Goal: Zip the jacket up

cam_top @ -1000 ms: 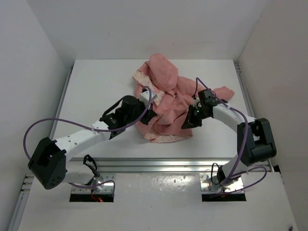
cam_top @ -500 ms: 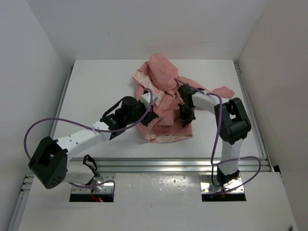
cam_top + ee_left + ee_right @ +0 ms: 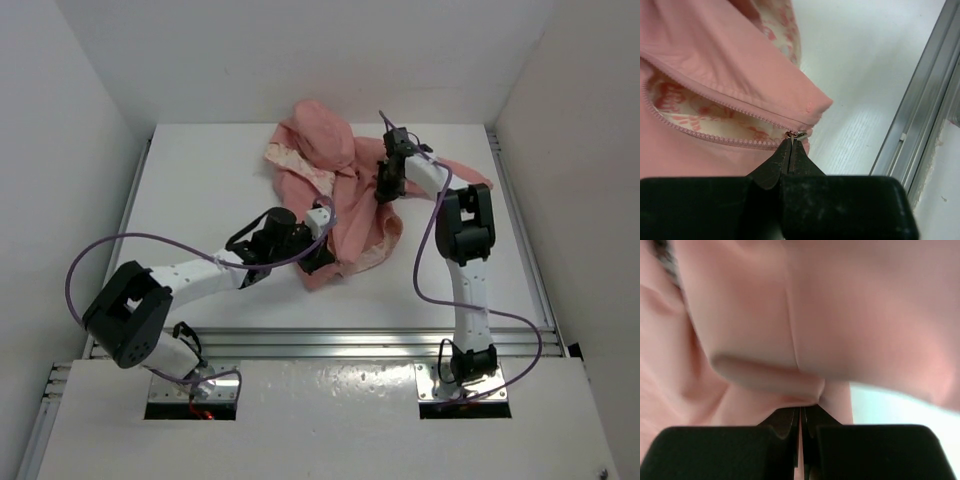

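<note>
Nearest, along the aluminium rail (image 3: 320, 340) at the front edge of the white surface (image 3: 200, 180), the left arm (image 3: 190, 278) reaches in low from the left. The left jaws are closed tight on the small metal zipper pull (image 3: 796, 134) at the bottom hem of the jacket (image 3: 345, 215) — the tips meet with no gap, and the pull sits right at their point. From there the two rows of pink zipper teeth (image 3: 720, 140) part and run away from the pull. The cream floral lining (image 3: 680, 102) shows between them, so the front is open above the pull. The salmon-pink jacket lies crumpled at the middle of the surface, slightly right of centre, its hem toward the arms. Farther back, the right arm (image 3: 465, 235) rises steeply and bends over the garment's right side. The right jaws are closed on a fold of the pink fabric — which part of the jacket that fold belongs to cannot be told from the wrist view. At the rear, the hood (image 3: 322, 138) is bunched near the back wall (image 3: 320, 60).
</note>
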### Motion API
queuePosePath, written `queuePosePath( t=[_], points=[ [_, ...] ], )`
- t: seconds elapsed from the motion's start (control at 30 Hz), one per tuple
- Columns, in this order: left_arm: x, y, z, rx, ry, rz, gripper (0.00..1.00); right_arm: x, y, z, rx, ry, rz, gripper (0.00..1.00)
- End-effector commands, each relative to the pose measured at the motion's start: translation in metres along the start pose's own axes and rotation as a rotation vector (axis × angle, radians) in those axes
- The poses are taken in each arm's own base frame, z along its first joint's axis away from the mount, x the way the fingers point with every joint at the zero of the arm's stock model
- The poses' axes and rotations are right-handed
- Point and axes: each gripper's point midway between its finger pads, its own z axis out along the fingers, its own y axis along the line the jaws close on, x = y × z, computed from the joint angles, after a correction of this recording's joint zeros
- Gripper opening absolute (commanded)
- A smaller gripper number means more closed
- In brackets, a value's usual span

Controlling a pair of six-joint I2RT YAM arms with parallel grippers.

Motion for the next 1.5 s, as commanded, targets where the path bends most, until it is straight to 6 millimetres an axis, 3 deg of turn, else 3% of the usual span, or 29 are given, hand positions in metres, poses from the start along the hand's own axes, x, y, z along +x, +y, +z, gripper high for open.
queuePosePath(
  t=[0.0, 0.03, 0.07, 0.1, 0.13, 0.17, 0.2, 0.23, 0.27, 0.3, 0.33, 0.37, 0.4, 0.43, 0.47, 0.5, 0.53, 0.6, 0.67, 0.7, 0.73, 0.87, 1.0, 1.17, 1.23, 1.4, 1.47],
  points=[
    [-0.012, -0.019, 0.011, 0.119, -0.046, 0.049, 0.0, -0.05, 0.039, 0.004, -0.183, -0.147, -0.033, 0.0],
    [-0.016, -0.025, 0.016, 0.135, -0.06, 0.063, 0.0, -0.053, 0.053, 0.003, -0.269, -0.139, -0.028, 0.0],
    [-0.004, -0.03, 0.024, 0.166, -0.033, 0.058, 0.0, -0.072, 0.062, 0.01, -0.326, -0.183, -0.012, 0.0],
    [-0.015, -0.031, 0.029, 0.181, -0.053, 0.068, 0.0, -0.071, 0.072, 0.007, -0.388, -0.173, -0.019, 0.0],
    [-0.017, -0.035, 0.034, 0.192, -0.055, 0.062, 0.0, -0.08, 0.081, -0.004, -0.432, -0.205, -0.028, 0.0],
    [-0.021, -0.035, 0.039, 0.201, -0.06, 0.054, 0.0, -0.09, 0.088, -0.031, -0.476, -0.248, -0.042, 0.02],
    [-0.025, -0.033, 0.049, 0.202, -0.056, 0.029, 0.0, -0.073, 0.083, -0.04, -0.495, -0.239, -0.015, 0.07],
    [-0.027, -0.032, 0.054, 0.203, -0.055, 0.012, 0.0, -0.081, 0.082, -0.058, -0.559, -0.296, -0.011, 0.11],
    [-0.03, -0.031, 0.059, 0.203, -0.056, -0.001, 0.0, -0.036, 0.067, -0.055, -0.565, -0.243, 0.055, 0.18],
    [-0.035, -0.031, 0.063, 0.205, -0.064, -0.013, 0.0, -0.053, 0.058, -0.097, -0.607, -0.335, 0.091, 0.3],
    [-0.036, -0.027, 0.07, 0.193, -0.063, -0.023, 0.0, -0.023, 0.045, -0.091, -0.599, -0.275, 0.149, 0.3],
    [-0.036, -0.026, 0.072, 0.194, -0.07, -0.03, 0.0, -0.012, 0.047, -0.108, -0.656, -0.252, 0.152, 0.3],
    [-0.04, -0.022, 0.074, 0.186, -0.074, -0.07, 0.0, -0.005, 0.038, -0.146, -0.692, -0.283, 0.203, 0.3],
    [-0.04, -0.02, 0.077, 0.178, -0.079, -0.083, 0.0, 0.02, 0.023, -0.143, -0.706, -0.219, 0.267, 0.3],
    [-0.042, -0.012, 0.08, 0.166, -0.09, -0.102, 0.0, 0.029, 0.028, -0.168, -0.768, -0.221, 0.254, 0.3],
    [-0.048, -0.005, 0.079, 0.155, -0.102, -0.12, 0.0, 0.032, 0.019, -0.187, -0.788, -0.252, 0.279, 0.29],
    [-0.047, -0.001, 0.08, 0.159, -0.105, -0.15, 0.0, 0.064, 0.016, -0.194, -0.816, -0.195, 0.329, 0.29],
    [-0.045, -0.004, 0.082, 0.174, -0.102, -0.171, 0.0, 0.097, 0.017, -0.188, -0.841, -0.157, 0.364, 0.32],
    [-0.048, -0.002, 0.081, 0.18, -0.112, -0.178, 0.0, 0.101, 0.026, -0.2, -0.897, -0.168, 0.392, 0.5],
    [-0.053, -0.002, 0.081, 0.183, -0.121, -0.183, 0.0, 0.116, 0.027, -0.193, -0.904, -0.139, 0.427, 0.54],
    [-0.053, -0.003, 0.081, 0.184, -0.119, -0.207, 0.0, 0.115, 0.03, -0.192, -0.938, -0.151, 0.456, 0.54],
    [-0.064, -0.007, 0.072, 0.201, -0.129, -0.258, 0.0, 0.143, 0.051, -0.183, -1.006, -0.019, 0.584, 0.51],
    [-0.065, 0.007, 0.063, 0.171, -0.131, -0.322, 0.0, 0.148, 0.06, -0.184, -1.007, -0.022, 0.563, 0.51],
    [-0.067, 0.01, 0.048, 0.187, -0.131, -0.393, 0.0, 0.149, 0.069, -0.182, -1.013, -0.02, 0.591, 0.62],
    [-0.073, 0.009, 0.04, 0.193, -0.147, -0.395, 0.0, 0.144, 0.072, -0.183, -1.018, -0.025, 0.594, 0.65],
    [-0.063, 0.004, 0.035, 0.201, -0.131, -0.432, 0.0, 0.13, 0.082, -0.18, -1.028, -0.029, 0.576, 0.67],
    [-0.068, 0.002, 0.033, 0.206, -0.146, -0.434, 0.0, 0.124, 0.085, -0.178, -1.027, -0.028, 0.581, 0.67]
  ],
)
